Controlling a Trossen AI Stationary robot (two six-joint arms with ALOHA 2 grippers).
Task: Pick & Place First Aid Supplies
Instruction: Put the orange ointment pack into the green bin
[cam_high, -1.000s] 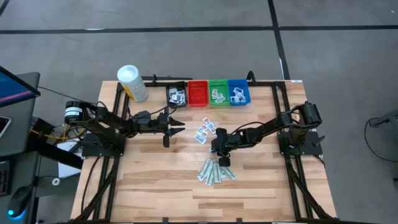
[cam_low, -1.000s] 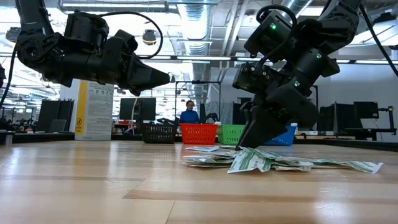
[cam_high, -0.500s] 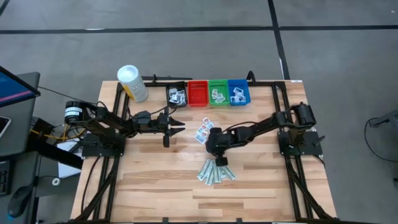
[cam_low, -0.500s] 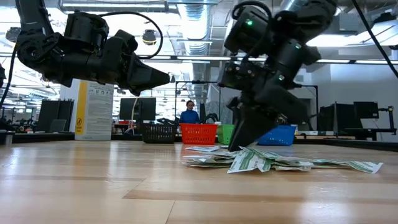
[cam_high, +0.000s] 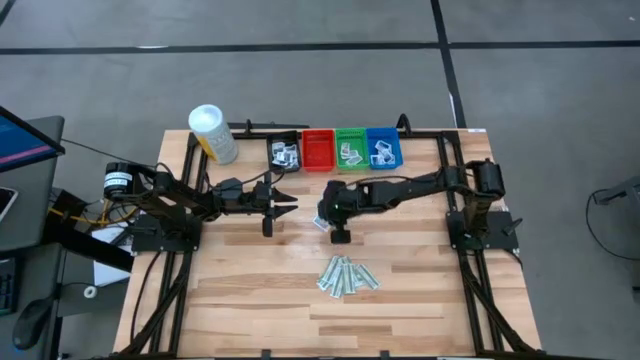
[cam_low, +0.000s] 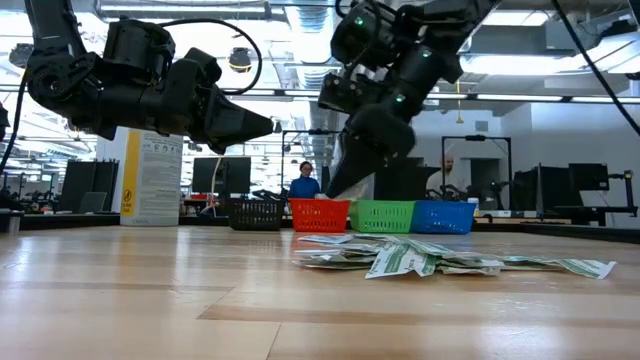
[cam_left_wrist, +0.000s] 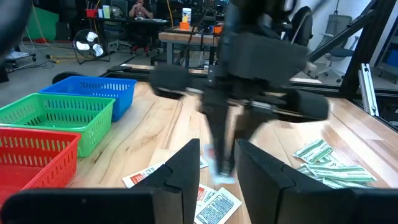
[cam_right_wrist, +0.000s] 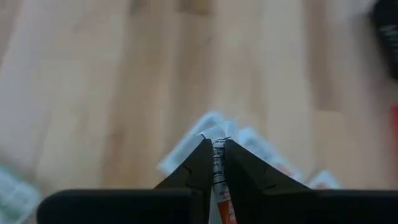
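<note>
Several white packets with red and dark print lie flat on the wooden table near its middle. They also show in the left wrist view. A pile of pale-green strips lies nearer the front, and shows in the low view. My right gripper hangs above the white packets, shut on a white packet with red print. My left gripper waits open and empty to their left, above the table. My right gripper pinches the white packet with red print between its two fingers. The fingers point down from above. The packet's edge stands out past the fingertips, and it hangs clear of the table, as the left wrist view shows.
Black, red, green and blue bins stand in a row at the far edge, some holding packets. A white canister with a yellow label stands at the far left. Bare wood lies at the front.
My right gripper has risen from the table just beyond the pile of pale-green strips and gone toward the table's far edge and a little left. It now hangs over the white packets. The strips lie where they were.
</note>
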